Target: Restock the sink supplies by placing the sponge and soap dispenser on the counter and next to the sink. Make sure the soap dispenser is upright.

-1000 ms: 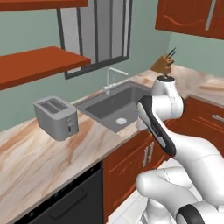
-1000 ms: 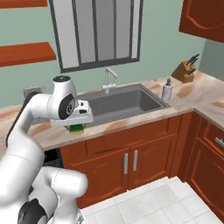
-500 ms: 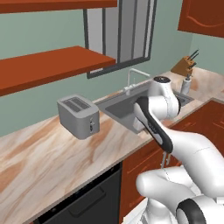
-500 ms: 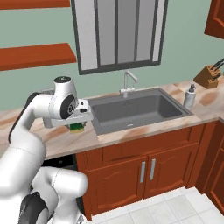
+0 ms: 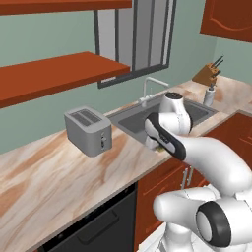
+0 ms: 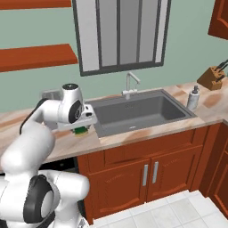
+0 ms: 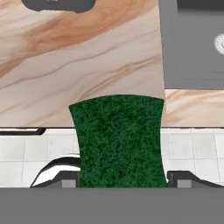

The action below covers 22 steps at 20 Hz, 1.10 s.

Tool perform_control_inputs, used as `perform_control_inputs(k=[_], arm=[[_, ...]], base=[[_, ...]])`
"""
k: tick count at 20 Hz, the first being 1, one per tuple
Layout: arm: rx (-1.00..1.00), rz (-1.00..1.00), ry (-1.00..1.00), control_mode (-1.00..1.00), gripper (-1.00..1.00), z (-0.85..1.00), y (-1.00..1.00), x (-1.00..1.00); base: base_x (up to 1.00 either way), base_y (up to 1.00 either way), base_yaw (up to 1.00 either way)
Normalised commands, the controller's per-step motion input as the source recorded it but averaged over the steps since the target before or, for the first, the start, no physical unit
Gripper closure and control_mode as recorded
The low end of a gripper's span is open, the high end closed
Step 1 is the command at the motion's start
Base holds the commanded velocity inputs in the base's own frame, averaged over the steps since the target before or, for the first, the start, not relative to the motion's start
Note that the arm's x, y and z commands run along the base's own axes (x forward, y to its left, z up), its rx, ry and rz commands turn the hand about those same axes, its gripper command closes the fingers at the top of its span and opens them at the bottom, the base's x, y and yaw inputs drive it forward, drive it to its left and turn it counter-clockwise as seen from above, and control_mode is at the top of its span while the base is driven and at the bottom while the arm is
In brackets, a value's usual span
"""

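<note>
Now, view by view.

Left base view, change: the whole picture had shifted since the earlier frames, so the base had driven; the toaster [image 5: 88,130] and sink [image 5: 138,120] sat further right than before, which was the camera's move, not theirs.
Left base view, arm: the wrist hung low over the counter [image 5: 59,172] edge, just left of the sink, hiding most of what it carried.
Left base view, soap: the dispenser [image 5: 209,95] stood upright on the counter at the sink's far side, near the knife block [image 5: 207,74].

Right base view, gripper: the gripper [image 6: 82,128] was closed on the sponge [image 6: 81,131], low over the counter just left of the sink, as in the earlier frames.
Right base view, meaning: the soap's half of the task looked done; the sponge was still out over the counter's front edge and needed moving further in before lowering and release.

Hand view, sponge: the green top ran up between the fingers, over the counter's front edge, sink corner up right.
Hand view, risk: released there, it might tip off the front edge.
</note>
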Motion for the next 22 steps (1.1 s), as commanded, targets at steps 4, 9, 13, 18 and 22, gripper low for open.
perform_control_inputs(k=[4,9,13,18,22], arm=[[0.0,0.06,0.0,-1.0,1.0,-0.49,0.21,0.45],[0.0,0.01,0.0,-1.0,1.0,-0.37,0.03,0.55],[0.0,0.0,0.0,-1.0,1.0,-0.3,0.0,0.39],[0.0,0.0,0.0,-1.0,1.0,-0.16,0.07,0.43],[0.0,0.0,0.0,-1.0,1.0,-0.23,0.04,0.34]], base=[[0.0,0.0,0.0],[0.0,0.0,0.0],[0.0,0.0,0.0],[0.0,0.0,0.0],[0.0,0.0,0.0]])
